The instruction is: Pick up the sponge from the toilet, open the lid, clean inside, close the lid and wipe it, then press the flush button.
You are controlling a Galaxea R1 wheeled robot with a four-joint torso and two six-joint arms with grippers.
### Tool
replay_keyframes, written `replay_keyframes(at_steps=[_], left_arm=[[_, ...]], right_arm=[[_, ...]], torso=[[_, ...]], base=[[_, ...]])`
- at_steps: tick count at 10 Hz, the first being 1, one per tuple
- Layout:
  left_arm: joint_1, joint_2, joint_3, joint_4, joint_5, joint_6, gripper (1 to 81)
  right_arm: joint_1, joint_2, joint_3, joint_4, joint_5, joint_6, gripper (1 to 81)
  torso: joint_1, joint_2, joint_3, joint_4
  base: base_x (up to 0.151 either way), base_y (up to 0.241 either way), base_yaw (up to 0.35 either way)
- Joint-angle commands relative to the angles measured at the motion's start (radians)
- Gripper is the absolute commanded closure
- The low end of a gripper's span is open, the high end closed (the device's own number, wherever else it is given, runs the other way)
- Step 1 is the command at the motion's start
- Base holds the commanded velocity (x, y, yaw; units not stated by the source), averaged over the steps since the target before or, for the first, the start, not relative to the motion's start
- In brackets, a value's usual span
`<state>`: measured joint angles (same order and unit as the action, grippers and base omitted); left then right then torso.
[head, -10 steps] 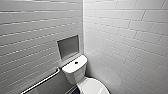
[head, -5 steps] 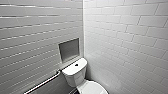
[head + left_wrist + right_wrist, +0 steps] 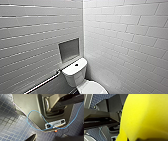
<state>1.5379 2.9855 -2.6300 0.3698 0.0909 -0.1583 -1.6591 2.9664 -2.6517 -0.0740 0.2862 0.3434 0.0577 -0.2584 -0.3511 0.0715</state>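
right wrist view: right tool grips the sponge; pickup judged done. head view: toilet at 6 o'clock, lid down; opening onward remains. left tool: open, empty.

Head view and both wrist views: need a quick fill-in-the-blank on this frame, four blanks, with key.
1. The toilet stands in the ____ where two tiled walls meet.
2. The flush button sits on top of the toilet's ____.
3. The sponge close to the right wrist camera is ____.
4. The cable looping in the left wrist view is ____.
Missing words: corner; tank; yellow; blue.
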Motion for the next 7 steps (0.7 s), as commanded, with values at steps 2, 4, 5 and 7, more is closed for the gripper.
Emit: replay_keyframes(at_steps=[2,4,5,7], left_arm=[[-0.041,0.007,-0.002,-0.009,0.056,-0.006,1.0],[-0.057,0.014,-0.002,-0.011,0.056,-0.007,1.0],[-0.057,0.017,-0.002,-0.012,0.055,-0.007,1.0],[-0.057,0.023,-0.002,-0.012,0.047,-0.009,1.0]], right_arm=[[0.049,-0.001,0.0,-0.004,-0.28,0.011,81.1],[0.048,0.01,0.0,-0.01,-0.288,-0.001,81.1],[0.052,0.012,-0.009,-0.012,-0.286,-0.001,81.1],[0.066,0.01,-0.025,-0.012,-0.286,-0.001,81.1]], torso=[[0.0,0.0,0.0,0.0],[0.0,0.0,0.0,0.0],[0.0,0.0,0.0,0.0],[0.0,0.0,0.0,0.0]], base=[[0.0,0.0,0.0],[0.0,0.0,0.0],[0.0,0.0,0.0],[0.0,0.0,0.0]])
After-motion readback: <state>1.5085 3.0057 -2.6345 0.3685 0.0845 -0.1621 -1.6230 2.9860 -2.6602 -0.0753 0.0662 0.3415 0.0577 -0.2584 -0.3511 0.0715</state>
